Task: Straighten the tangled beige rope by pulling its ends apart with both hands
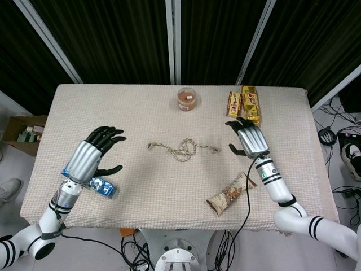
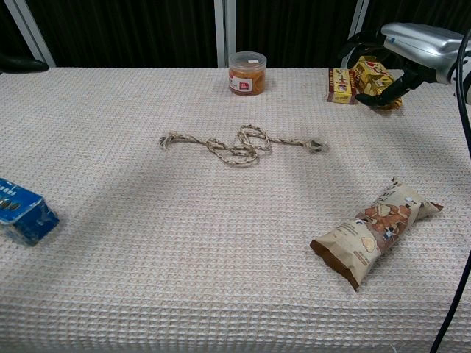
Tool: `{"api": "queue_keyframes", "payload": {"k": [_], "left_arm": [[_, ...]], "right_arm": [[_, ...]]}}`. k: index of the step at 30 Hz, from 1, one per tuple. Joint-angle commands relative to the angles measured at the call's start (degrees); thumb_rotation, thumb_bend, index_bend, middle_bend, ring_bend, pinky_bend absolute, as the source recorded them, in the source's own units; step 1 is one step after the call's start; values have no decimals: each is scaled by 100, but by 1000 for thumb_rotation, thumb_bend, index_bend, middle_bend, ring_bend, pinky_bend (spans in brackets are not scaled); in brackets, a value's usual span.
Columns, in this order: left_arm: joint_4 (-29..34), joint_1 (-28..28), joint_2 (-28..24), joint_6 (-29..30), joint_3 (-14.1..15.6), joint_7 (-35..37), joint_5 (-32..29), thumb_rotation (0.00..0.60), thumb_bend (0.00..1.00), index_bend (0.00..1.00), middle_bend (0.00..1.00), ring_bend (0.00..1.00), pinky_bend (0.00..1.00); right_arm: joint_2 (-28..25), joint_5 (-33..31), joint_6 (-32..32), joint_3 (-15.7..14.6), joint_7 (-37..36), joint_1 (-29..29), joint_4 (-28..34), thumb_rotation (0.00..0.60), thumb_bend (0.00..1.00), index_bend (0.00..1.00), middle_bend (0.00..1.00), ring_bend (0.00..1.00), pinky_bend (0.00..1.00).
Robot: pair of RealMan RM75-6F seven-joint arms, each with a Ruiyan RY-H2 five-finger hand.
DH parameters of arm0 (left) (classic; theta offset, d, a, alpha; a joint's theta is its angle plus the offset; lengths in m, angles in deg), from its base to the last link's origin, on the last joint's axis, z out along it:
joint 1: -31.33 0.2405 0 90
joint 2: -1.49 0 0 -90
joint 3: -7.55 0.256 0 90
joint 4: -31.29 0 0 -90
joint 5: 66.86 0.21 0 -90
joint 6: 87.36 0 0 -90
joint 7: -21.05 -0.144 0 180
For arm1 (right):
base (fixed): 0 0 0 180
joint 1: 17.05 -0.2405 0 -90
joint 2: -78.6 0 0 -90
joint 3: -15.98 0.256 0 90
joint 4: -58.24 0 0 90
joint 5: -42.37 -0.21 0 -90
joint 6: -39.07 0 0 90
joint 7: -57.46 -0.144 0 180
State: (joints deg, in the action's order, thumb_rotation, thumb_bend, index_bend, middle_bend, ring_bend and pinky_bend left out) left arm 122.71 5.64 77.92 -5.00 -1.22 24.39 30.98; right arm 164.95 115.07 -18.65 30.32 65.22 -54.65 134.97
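Note:
The beige rope point(image 1: 184, 149) lies on the table's middle, looped and tangled at its centre, with one end pointing left and the other right; the chest view shows the rope point(image 2: 239, 145) the same way. My left hand point(image 1: 100, 148) hovers to the left of the rope's left end, fingers spread and holding nothing. My right hand point(image 1: 246, 138) hangs just right of the rope's right end, fingers apart and empty. In the chest view only part of the right hand point(image 2: 394, 55) shows at the top right.
A clear-lidded jar point(image 1: 186, 99) stands at the back. Yellow and red snack packs point(image 1: 245, 104) lie behind the right hand. A brown snack bag point(image 1: 231, 195) lies at the front right. A blue packet point(image 1: 97, 183) sits under the left forearm.

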Motion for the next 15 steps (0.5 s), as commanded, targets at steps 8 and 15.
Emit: {"api": "queue_keyframes", "payload": {"k": [8,15], "left_arm": [[41,-11,-37,-252,108,-270,-276,600,24,264,209,170,197],[206,26,-94,-546,184,-593,-673,600,23,264,209,170,197]], "right_arm": [[85,-48,104,-46,46,-123,-40,600,274,222,296,128,236],[516,-773,525,49,1105,-545,-148,600,197,248,305,129,250]]}}
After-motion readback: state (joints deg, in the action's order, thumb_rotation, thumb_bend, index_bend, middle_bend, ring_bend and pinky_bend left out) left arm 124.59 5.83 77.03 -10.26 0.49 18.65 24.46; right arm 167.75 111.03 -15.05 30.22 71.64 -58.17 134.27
